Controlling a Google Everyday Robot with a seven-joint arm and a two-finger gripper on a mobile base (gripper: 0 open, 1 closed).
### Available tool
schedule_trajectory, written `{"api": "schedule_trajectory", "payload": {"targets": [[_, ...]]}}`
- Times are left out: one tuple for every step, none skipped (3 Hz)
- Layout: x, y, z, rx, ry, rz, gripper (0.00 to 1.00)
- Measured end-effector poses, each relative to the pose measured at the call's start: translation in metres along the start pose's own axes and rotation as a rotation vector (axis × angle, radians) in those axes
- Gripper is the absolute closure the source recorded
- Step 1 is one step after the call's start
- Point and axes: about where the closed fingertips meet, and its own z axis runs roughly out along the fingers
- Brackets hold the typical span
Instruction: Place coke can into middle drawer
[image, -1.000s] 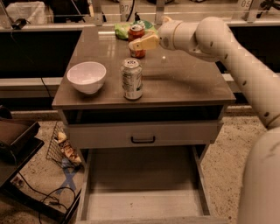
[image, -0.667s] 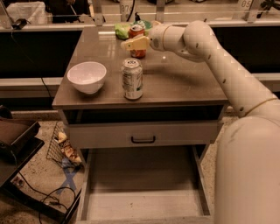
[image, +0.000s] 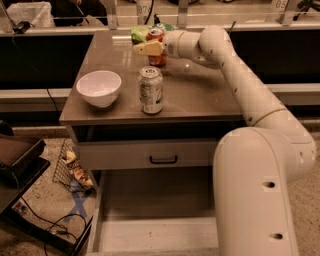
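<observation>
The coke can (image: 158, 59), red-orange with a silver top, stands upright at the far middle of the brown tabletop (image: 200, 95). My gripper (image: 149, 48) reaches in from the right at the can's height, and its yellowish tip covers the can's left front. The can rests on the table. The middle drawer (image: 155, 225) is pulled out below and towards me, showing a pale flat floor with nothing on it and low side walls.
A silver-green can (image: 151, 90) stands at the table's front middle, with a white bowl (image: 99, 87) to its left. A green bag (image: 141, 33) lies behind the coke can. The top drawer front with its black handle (image: 163, 160) is closed. A wire basket (image: 71, 167) and cables are on the floor at left.
My gripper has moved left along the far side of the table, from over the coke can's front to further across it. The can, bowl and drawer have not moved.
</observation>
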Motion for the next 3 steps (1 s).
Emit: {"api": "schedule_trajectory", "payload": {"targets": [[-0.0016, -0.0003, 0.0019, -0.001, -0.002, 0.000, 0.41], [-0.0005, 0.0020, 0.0047, -0.005, -0.001, 0.001, 0.65], [0.0007, 0.0053, 0.0089, -0.011, 0.000, 0.002, 0.96]]}}
